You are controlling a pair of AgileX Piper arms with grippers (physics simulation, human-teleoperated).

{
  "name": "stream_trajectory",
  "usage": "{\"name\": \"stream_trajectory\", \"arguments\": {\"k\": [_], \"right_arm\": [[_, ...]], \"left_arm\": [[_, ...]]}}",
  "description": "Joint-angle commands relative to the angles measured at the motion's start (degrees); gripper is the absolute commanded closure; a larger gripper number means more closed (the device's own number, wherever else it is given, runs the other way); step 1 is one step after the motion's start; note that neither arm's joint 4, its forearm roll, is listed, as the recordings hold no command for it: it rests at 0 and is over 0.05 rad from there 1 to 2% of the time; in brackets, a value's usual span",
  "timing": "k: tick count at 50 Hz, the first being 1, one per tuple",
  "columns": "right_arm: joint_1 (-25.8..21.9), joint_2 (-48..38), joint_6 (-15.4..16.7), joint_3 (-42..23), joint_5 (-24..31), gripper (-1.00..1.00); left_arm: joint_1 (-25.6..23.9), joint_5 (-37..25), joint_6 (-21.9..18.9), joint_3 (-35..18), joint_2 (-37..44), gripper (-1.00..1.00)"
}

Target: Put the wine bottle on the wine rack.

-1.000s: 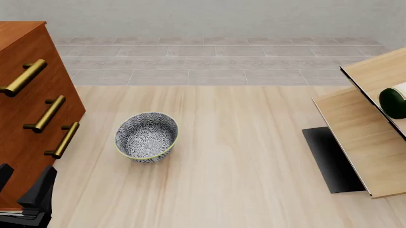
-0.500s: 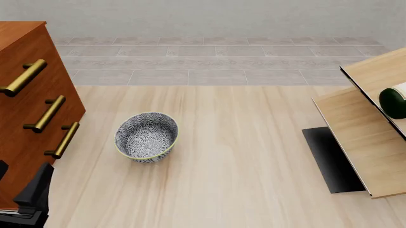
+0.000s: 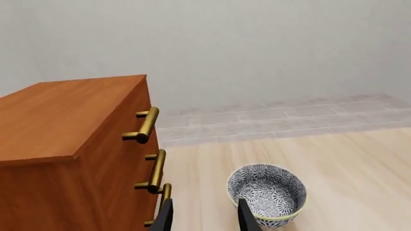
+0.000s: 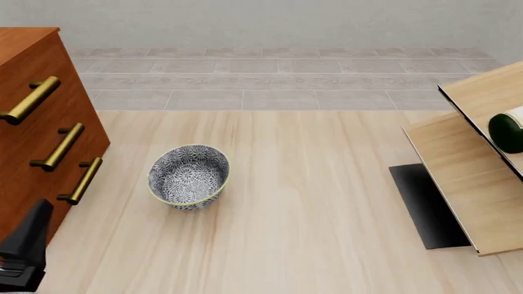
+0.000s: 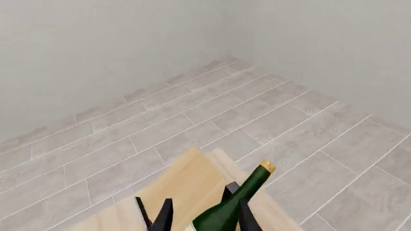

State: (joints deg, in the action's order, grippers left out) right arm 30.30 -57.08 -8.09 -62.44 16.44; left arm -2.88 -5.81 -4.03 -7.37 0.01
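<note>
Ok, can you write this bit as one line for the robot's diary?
wine bottle: lying on wine rack | right claw: open, above the bottle | left claw: open, near bowl

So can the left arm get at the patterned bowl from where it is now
Probably yes. The left gripper sits by the cabinet, and only bare table lies between it and the bowl.

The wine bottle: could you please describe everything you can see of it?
The wine bottle is dark green glass with a tan cork top and lies tilted on the pale-wood wine rack. In the front view only its rounded base and a sliver of white label show at the right edge. The right gripper's open fingers flank it.
</note>
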Motion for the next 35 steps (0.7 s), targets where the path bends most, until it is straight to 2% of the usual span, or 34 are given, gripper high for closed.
{"name": "stream_trajectory", "arguments": {"k": [1, 13, 26, 35], "right_arm": [[-3.5, 4.7, 1.9, 1.8, 1.6, -1.0], [-7.9, 10.0, 4.1, 6.0, 2.4, -1.0], [-10.6, 15.8, 5.2, 10.5, 3.3, -1.0], [-12.3, 18.8, 7.4, 14.2, 3.0, -1.0]], "left_arm": [[0.1, -2.1, -0.6, -3.0, 0.0, -1.0], [0.2, -3.0, -1.0, -4.0, 0.0, -1.0], [0.4, -4.3, -1.4, -5.7, 0.0, -1.0], [0.3, -5.1, -1.5, -6.7, 0.0, -1.0]]}}
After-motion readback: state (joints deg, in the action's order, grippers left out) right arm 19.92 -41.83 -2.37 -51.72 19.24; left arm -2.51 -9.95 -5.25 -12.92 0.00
